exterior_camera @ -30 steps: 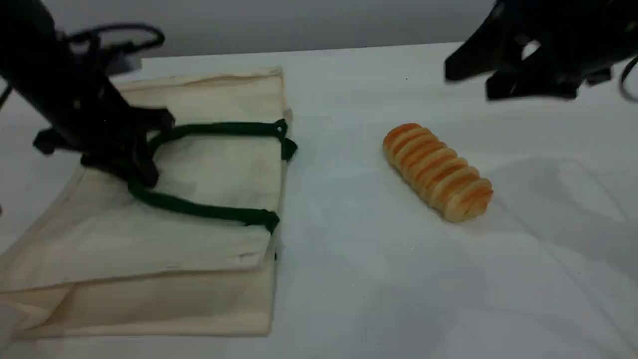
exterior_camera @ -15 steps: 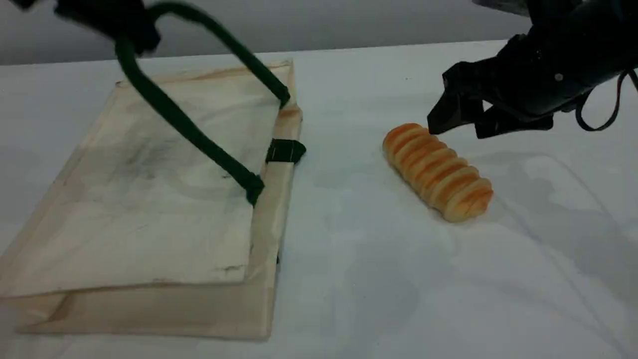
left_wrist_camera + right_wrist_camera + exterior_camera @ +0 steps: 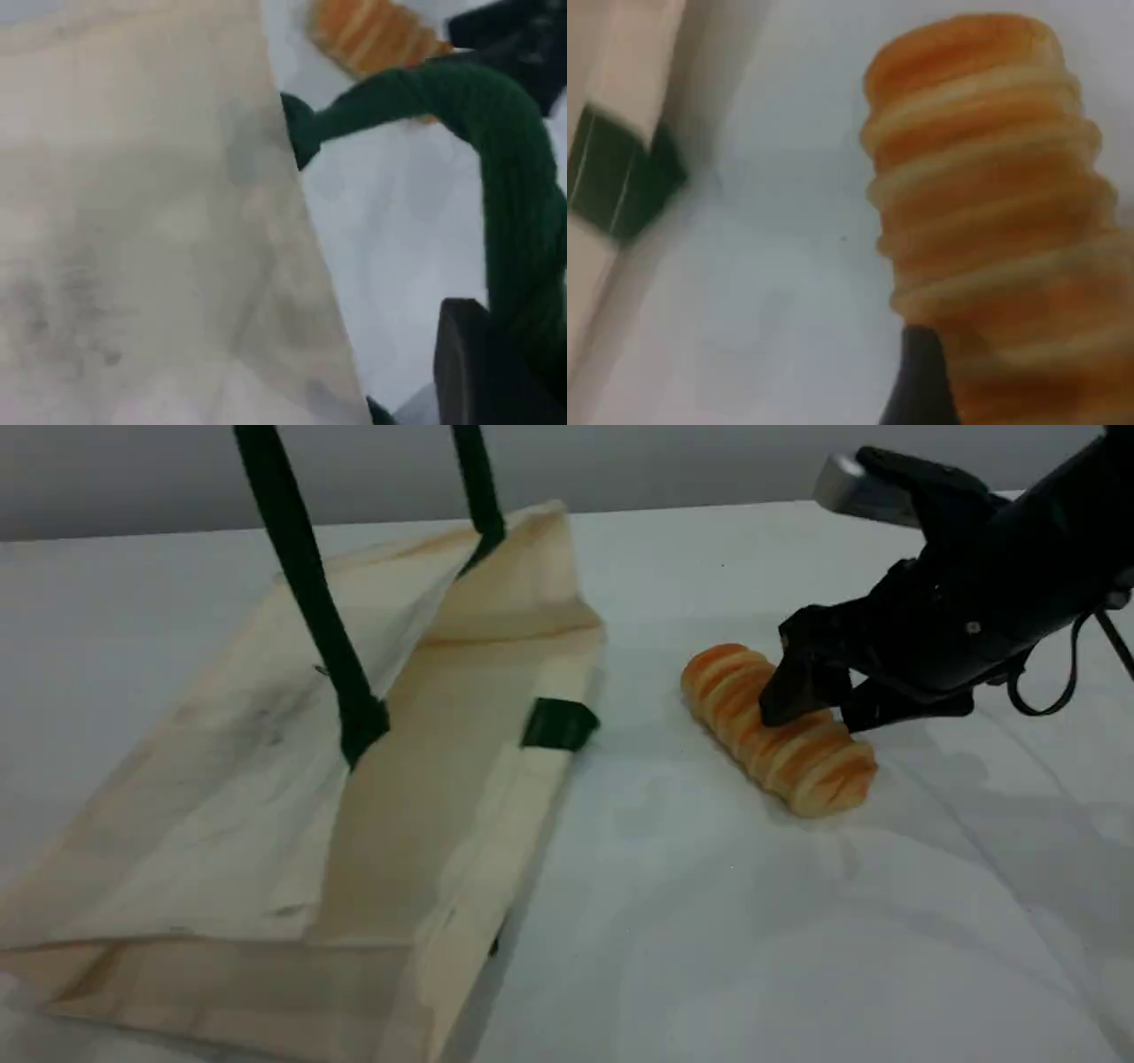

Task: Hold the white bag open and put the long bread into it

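The white bag (image 3: 221, 779) lies at the table's left with its mouth facing right. Its upper layer is pulled up by the green rope handle (image 3: 306, 593), so the mouth gapes. My left gripper is above the scene view's top edge; the left wrist view shows my left gripper (image 3: 507, 329) shut on the handle (image 3: 496, 133) above the cloth (image 3: 133, 221). The long bread (image 3: 780, 731) lies on the table to the right of the bag. My right gripper (image 3: 828, 708) is open and low over the bread's middle, one finger on each side. Up close, the bread (image 3: 992, 177) fills the right wrist view.
A green tab (image 3: 556, 723) of the lower handle lies at the bag's mouth, also in the right wrist view as the tab (image 3: 620, 177). White tablecloth (image 3: 709, 921) covers the table between bag and bread and in front.
My left gripper has risen out of the scene view with the handle, opening the bag's mouth. My right gripper came down and left onto the bread, still open.
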